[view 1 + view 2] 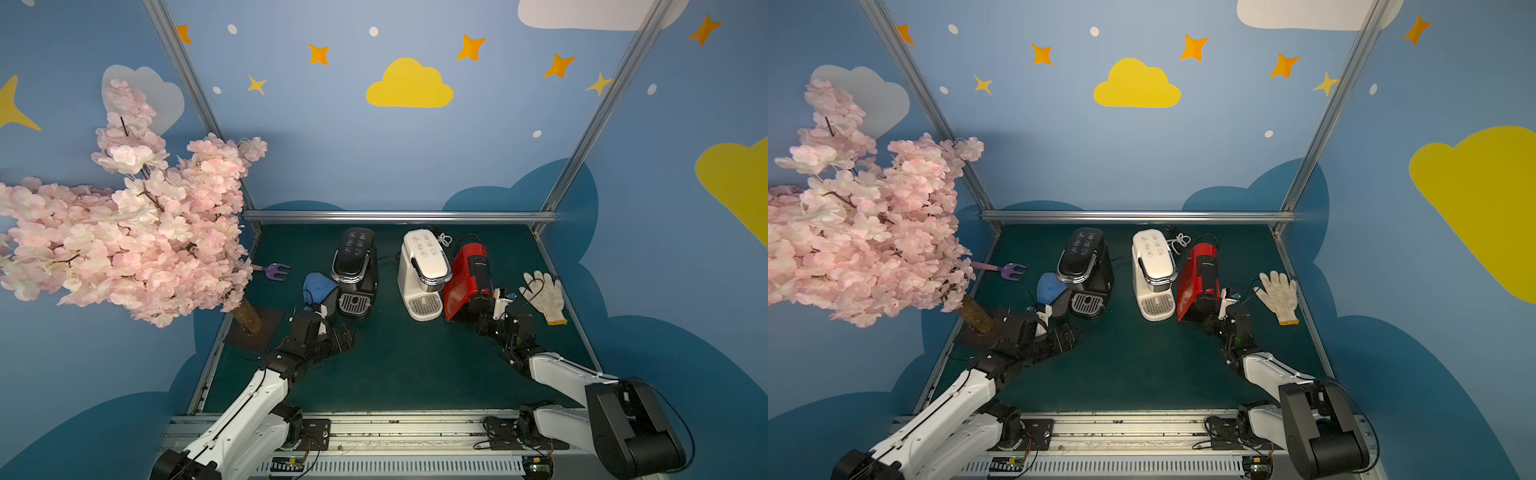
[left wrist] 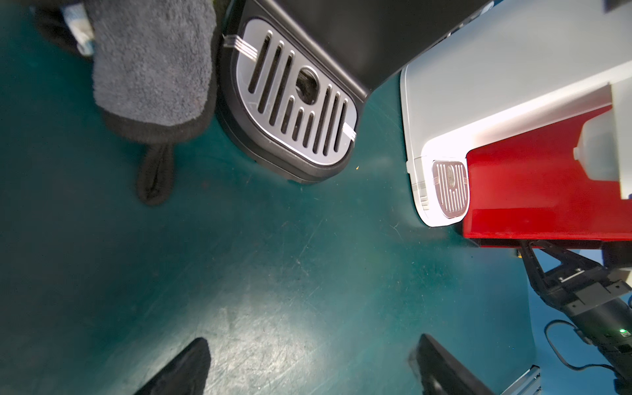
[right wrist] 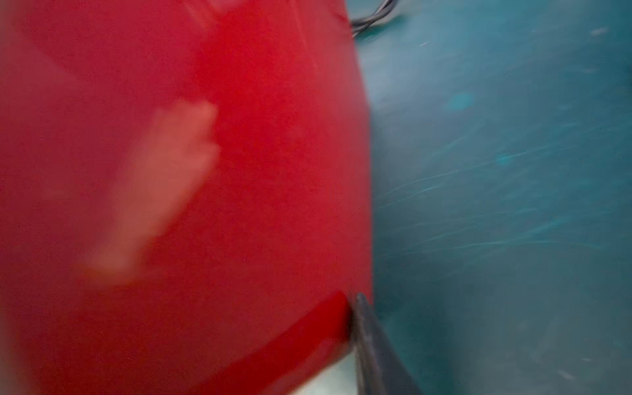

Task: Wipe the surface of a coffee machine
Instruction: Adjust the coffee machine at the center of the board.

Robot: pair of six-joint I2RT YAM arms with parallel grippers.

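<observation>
Right fingers [image 3: 370,345], half cut off beside blurred red coffee machine [image 3: 205,171], grip unreadable; left fingers [image 2: 184,369] spread.

Staged robot-testing booth, probably in a laboratory: aluminium frame posts [image 1: 600,108] bound wall panels [image 1: 409,166] painted with clouds and stars; a green mat [image 1: 395,353] carries an artificial blossom tree [image 1: 124,228] and coffee machines [image 1: 424,266], fronted by a base rail [image 1: 395,432] bearing two arms [image 1: 249,399].

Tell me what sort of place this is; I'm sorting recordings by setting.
Probably a staged robot-recording booth, not a real kitchen: blue walls painted with a yellow cloud and stars, an artificial blossom tree, and a black coffee machine, a white one and a red one on a green tabletop.
</observation>
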